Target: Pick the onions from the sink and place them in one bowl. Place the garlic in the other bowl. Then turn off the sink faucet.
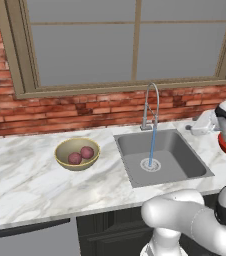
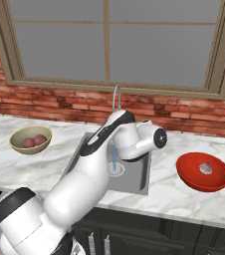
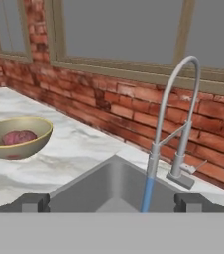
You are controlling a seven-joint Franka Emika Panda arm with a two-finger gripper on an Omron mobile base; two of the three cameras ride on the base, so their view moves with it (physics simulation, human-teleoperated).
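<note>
Taken from the left of the rectangular grey metal sink (image 1: 187,162), the deep yellowish-tan round bowl (image 1: 65,161) is found on the white marbled surface (image 1: 25,180), and the two round reddish-purple onions (image 1: 81,155) are seen lying inside it, side by side. That part of the task is judged done.

The basin of the sink itself is seen bare of produce, with nothing but the round drain (image 1: 150,164) at its floor. At its back edge the tall slim silver gooseneck faucet (image 1: 150,102) is seen, and a blue stream of water (image 1: 152,142) is poured from its spout onto the drain, so the faucet is not yet turned off.

To the right of the sink, the bright red shallow bowl (image 2: 186,174) is set on the surface, and the small pale whitish-pink garlic bulb (image 2: 205,168) is seen resting in it. This part is judged done as well.

The hand (image 3: 112,202) is held over the sink, facing the faucet, with its fingers (image 3: 33,202) spread wide and nothing between them. Only the shutting of the faucet is judged to be left.
</note>
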